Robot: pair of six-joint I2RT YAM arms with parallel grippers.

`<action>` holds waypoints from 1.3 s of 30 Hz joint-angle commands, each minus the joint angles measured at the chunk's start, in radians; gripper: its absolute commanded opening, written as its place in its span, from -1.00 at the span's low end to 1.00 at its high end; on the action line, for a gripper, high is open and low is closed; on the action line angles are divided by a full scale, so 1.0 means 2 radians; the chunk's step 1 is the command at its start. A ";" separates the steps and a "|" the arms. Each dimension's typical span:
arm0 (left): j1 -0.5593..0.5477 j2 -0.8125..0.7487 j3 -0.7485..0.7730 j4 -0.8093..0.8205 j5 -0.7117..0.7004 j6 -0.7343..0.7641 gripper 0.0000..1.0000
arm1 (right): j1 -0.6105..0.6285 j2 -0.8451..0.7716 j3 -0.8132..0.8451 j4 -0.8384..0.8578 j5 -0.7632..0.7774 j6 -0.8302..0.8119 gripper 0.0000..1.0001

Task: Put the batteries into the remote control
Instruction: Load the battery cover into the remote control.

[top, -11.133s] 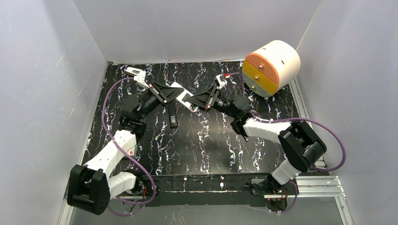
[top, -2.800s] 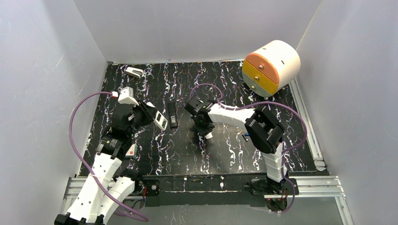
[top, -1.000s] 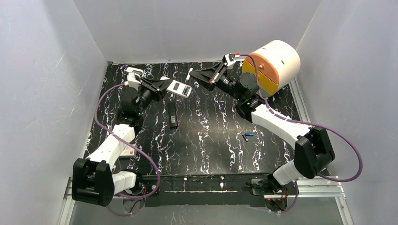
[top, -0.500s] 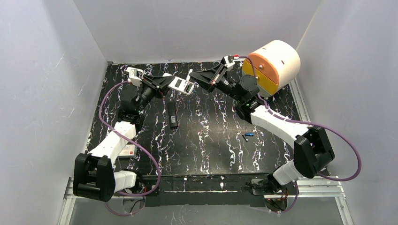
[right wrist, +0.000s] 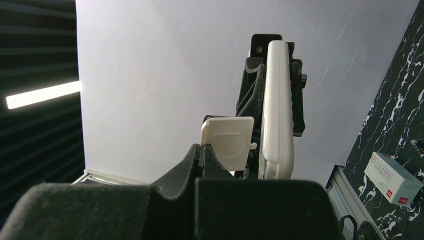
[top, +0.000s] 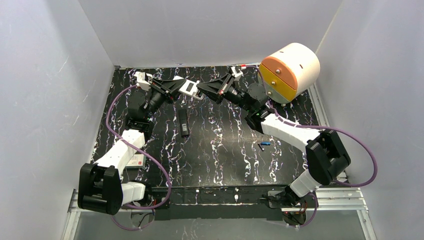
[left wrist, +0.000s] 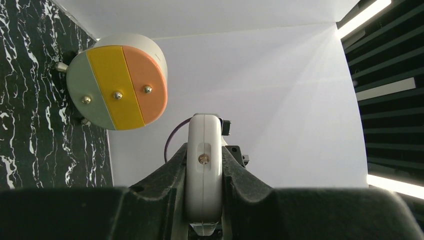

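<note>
Overhead, left gripper (top: 178,87) clamps the remote (top: 191,89) aloft, right gripper (top: 201,90) meeting it; batteries (top: 263,145) lie on the table (top: 225,160), so the lid might go on too soon; left wrist: remote pinched edgewise, could twist; right wrist: jaws shut on the thin lid (right wrist: 227,140), which could slip.

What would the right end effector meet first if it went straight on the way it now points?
Most likely the white remote held by the left end effector; it stands just past the small white cover that the right end effector pinches. The gap is hard to judge.
</note>
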 commanded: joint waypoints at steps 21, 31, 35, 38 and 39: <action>0.002 0.000 -0.002 0.039 0.007 -0.013 -1.00 | 0.002 -0.040 -0.019 -0.015 0.042 -0.036 -0.97; 0.002 0.000 -0.001 0.040 0.013 -0.017 -1.00 | 0.003 -0.026 -0.026 0.015 0.043 -0.027 -0.97; 0.002 0.000 -0.003 0.040 0.014 -0.018 -1.00 | 0.002 -0.021 -0.025 0.031 0.044 -0.025 -0.97; 0.002 0.000 -0.003 0.040 0.014 -0.019 -1.00 | 0.003 -0.017 -0.024 0.035 0.043 -0.023 -0.97; 0.001 0.000 -0.004 0.040 0.014 -0.020 -1.00 | 0.002 -0.015 -0.024 0.036 0.043 -0.022 -0.97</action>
